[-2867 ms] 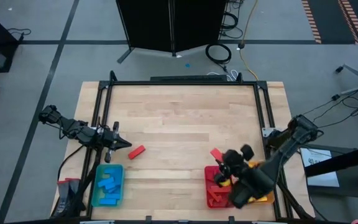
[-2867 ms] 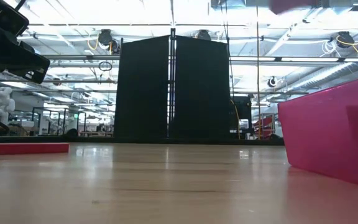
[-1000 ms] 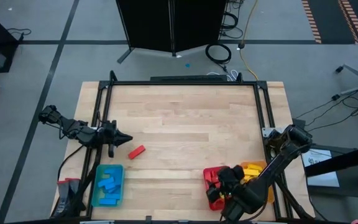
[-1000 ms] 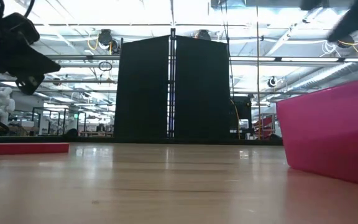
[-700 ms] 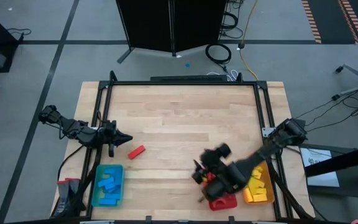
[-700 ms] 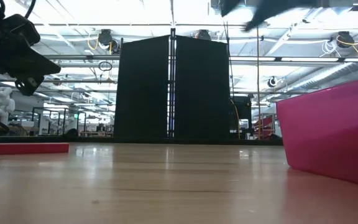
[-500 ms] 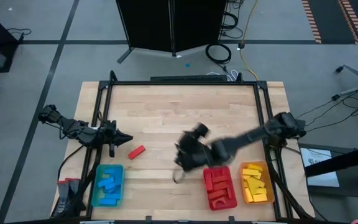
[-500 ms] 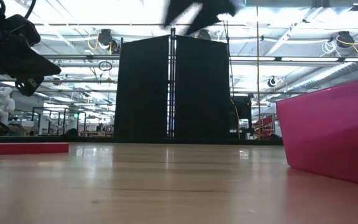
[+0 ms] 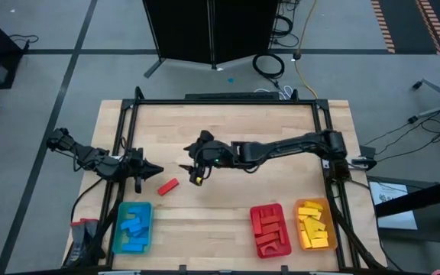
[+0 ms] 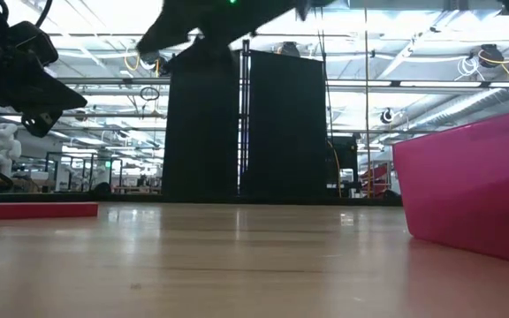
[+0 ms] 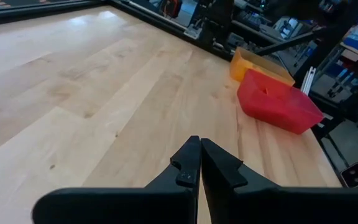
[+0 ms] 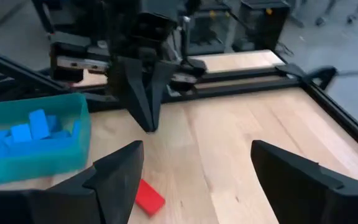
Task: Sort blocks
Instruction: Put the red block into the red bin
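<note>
We hold our right gripper point(image 12: 194, 177) wide and empty well above the table, to the right of the last loose red block point(image 12: 148, 197); coming down off-centre could nudge it aside or clip the left gripper point(image 9: 154, 170), pinched shut nearby. Other blocks point(image 9: 134, 227) fill the trays. Farther off, bare wooden table point(image 9: 228, 130), then black partition point(image 10: 246, 124) and cluttered workshop.

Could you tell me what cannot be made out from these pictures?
- Contents of the red plastic tray: low view, hidden by its wall.
- Right gripper finger bases: right wrist view, cut off by the edge.
- Small red rectangular block: partly behind a finger there.
- Count of blue blocks: high view, too small.
</note>
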Motion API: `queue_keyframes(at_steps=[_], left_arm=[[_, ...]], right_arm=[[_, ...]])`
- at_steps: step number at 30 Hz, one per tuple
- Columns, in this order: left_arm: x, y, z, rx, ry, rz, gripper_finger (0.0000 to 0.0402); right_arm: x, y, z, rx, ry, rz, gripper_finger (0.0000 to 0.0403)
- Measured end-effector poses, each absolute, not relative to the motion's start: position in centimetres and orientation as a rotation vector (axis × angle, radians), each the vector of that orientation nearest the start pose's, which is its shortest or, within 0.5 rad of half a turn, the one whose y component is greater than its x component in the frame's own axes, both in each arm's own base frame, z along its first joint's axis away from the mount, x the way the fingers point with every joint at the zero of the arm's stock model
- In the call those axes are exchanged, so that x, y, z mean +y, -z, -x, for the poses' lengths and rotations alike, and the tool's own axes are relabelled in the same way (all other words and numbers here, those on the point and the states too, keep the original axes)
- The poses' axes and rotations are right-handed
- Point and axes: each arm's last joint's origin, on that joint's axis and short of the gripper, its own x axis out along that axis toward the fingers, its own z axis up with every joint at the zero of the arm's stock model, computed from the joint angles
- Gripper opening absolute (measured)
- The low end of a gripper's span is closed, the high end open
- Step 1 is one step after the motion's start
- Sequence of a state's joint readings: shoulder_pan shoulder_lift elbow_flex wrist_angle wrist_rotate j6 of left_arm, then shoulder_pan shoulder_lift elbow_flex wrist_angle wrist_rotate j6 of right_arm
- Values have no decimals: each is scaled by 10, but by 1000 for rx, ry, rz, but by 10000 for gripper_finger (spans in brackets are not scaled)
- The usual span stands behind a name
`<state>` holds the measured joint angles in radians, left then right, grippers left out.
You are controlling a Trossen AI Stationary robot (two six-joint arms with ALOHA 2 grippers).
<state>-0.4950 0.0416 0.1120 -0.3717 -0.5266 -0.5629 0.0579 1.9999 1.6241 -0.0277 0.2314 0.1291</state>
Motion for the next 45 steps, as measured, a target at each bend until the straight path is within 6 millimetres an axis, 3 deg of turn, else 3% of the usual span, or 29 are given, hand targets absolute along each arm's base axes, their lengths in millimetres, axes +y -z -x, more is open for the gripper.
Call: queue_keyframes(at_steps=[7, 17, 31, 36, 45], left_arm=[[-28, -164, -82, 249, -106, 410, 17], [-28, -164, -82, 249, -106, 410, 17], [-28, -163, -83, 260, -114, 402, 17], [-28, -162, -83, 266, -116, 398, 17], [-29, -159, -85, 297, -129, 383, 17]], right_arm=[[22, -227, -495, 331, 89, -14, 292], [22, -164, -514, 350, -74, 114, 292], [-4, -142, -520, 316, -144, 174, 292], [-5, -123, -523, 345, -185, 185, 284], [-3, -115, -564, 339, -276, 201, 270]])
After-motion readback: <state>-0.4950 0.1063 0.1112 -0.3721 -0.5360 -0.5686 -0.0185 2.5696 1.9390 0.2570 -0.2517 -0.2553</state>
